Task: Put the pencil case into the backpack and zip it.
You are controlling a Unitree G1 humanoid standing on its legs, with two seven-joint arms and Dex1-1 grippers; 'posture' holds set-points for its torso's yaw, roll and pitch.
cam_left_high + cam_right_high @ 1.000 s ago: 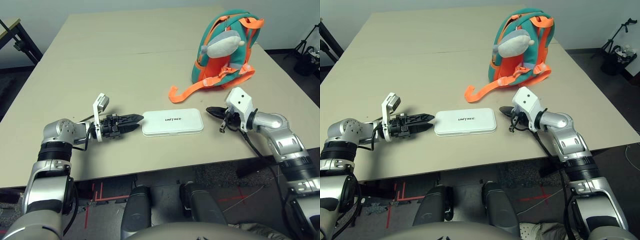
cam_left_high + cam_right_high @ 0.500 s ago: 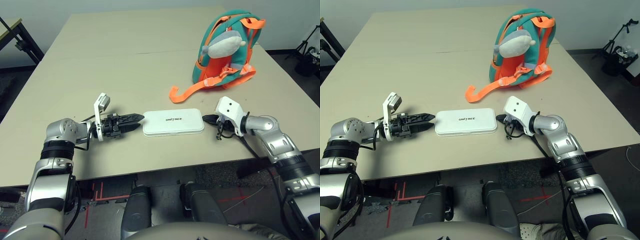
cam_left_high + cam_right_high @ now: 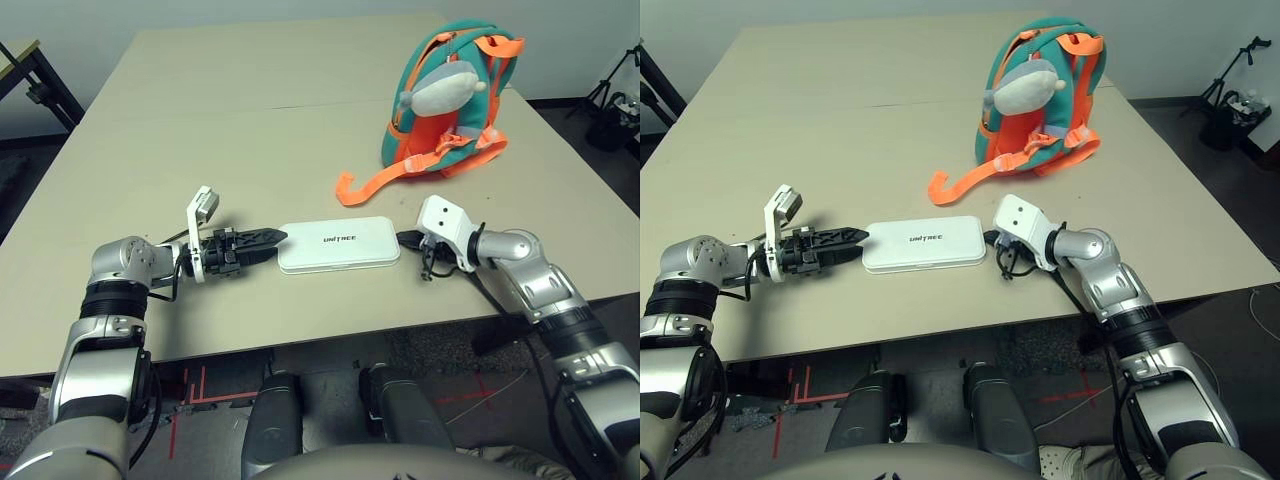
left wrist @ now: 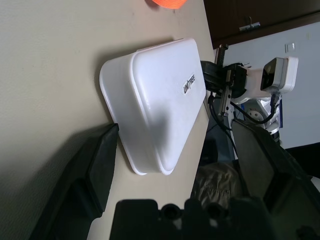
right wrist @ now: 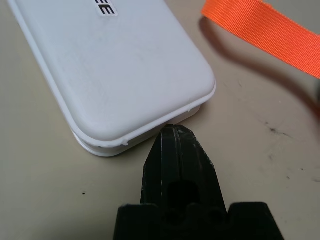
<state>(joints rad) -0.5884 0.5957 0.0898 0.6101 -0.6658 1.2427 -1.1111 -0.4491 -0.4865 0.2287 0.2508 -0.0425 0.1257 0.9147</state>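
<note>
- On the table point(image 3: 220, 150), in the head view, the case point(image 3: 339, 250) lies flat between the left gripper point(image 3: 281, 245) and right gripper point(image 3: 400, 239); the backpack point(image 3: 425, 130) stands beyond, toward the robot's right, its strap point(image 3: 375, 187) trailing.
- In the left wrist view, the left gripper's fingers are spread wide, gripping nothing.
- In the right wrist view, the right gripper is closed, empty, its tips at the case's end.

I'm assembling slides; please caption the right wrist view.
Shut right claw at the end of the white pencil case, orange strap nearby.
</note>
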